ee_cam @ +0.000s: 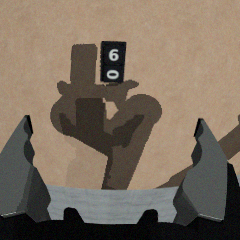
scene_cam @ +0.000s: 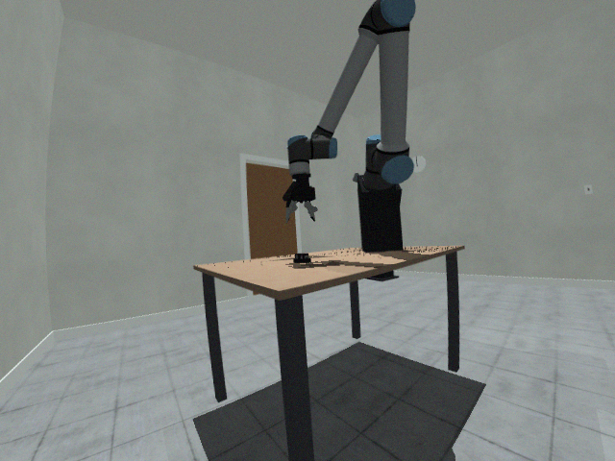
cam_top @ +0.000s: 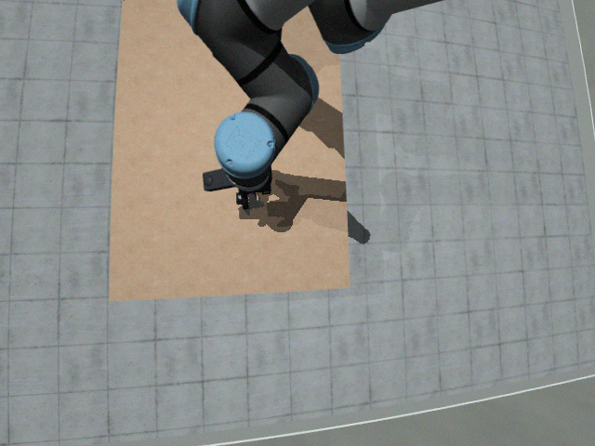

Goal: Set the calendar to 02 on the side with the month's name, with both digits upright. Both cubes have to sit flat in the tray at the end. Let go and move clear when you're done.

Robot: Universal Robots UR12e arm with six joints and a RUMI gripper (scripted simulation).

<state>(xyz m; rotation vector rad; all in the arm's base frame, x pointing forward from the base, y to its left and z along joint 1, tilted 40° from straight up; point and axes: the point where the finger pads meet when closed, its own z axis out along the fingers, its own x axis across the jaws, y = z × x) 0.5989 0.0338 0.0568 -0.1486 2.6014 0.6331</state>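
Bare room, door [scene_cam: 268,213], tiled floor [scene_cam: 521,347]

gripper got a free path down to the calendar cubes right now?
Probably yes. The gripper hangs open and empty above the calendar, with only bare table around it and nothing between them.

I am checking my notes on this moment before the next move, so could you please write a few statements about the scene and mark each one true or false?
1. The end effector is open and holds nothing. True.
2. The end effector touches the calendar. False: in the exterior view it hangs well above the table, apart from the calendar.
3. In the wrist view, the calendar's top faces show the digits 6 and 0. True.
4. The calendar lies on the floor. False: it sits on the table.
5. In the exterior view, a brown door stands behind the table. True.
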